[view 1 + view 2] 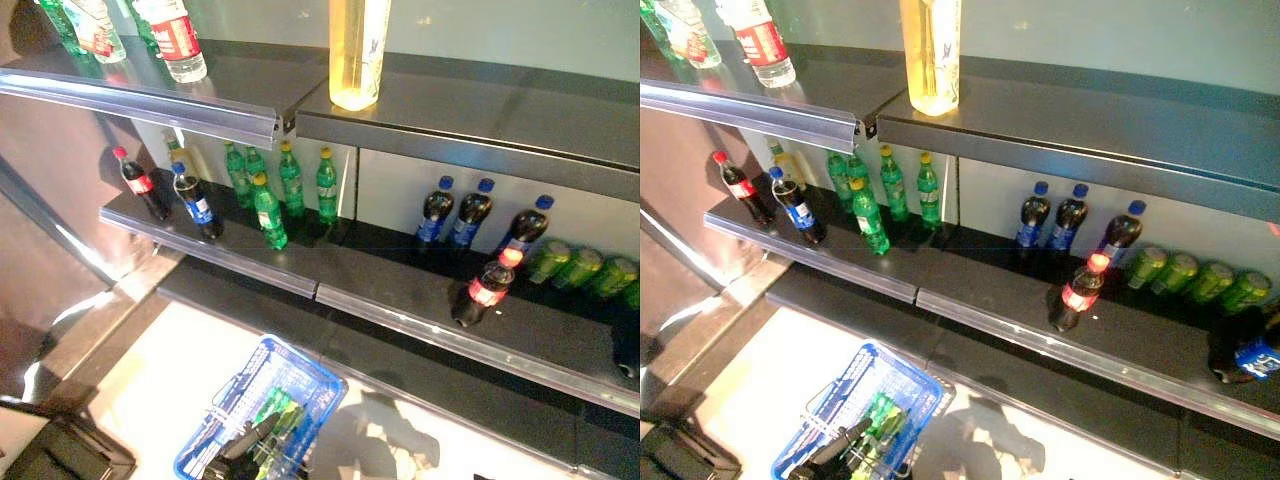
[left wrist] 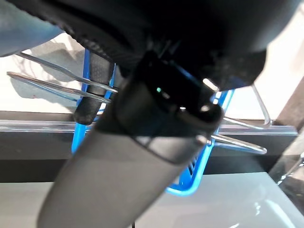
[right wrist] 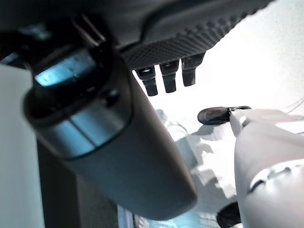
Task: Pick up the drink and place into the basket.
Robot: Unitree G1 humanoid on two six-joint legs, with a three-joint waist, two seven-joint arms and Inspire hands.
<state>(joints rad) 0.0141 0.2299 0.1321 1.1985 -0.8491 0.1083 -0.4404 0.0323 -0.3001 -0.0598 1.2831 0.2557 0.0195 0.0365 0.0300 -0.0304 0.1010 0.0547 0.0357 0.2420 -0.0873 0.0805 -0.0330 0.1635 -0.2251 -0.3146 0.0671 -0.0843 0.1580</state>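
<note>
- Left hand (image 1: 240, 445) curls round the wire handle of the blue basket (image 1: 300, 375)
- Right hand (image 3: 168, 76), fingers straight, appears empty (view poor)
- Next: reach the red-capped cola bottle (image 1: 485, 290) upright on the middle shelf (image 1: 380, 295); picking not begun

A blue basket (image 1: 262, 400) is seen on the pale floor (image 1: 150, 390); dark cola bottles (image 1: 1080, 292) are capped red or blue, and green bottles (image 1: 268, 212) yellow.
</note>
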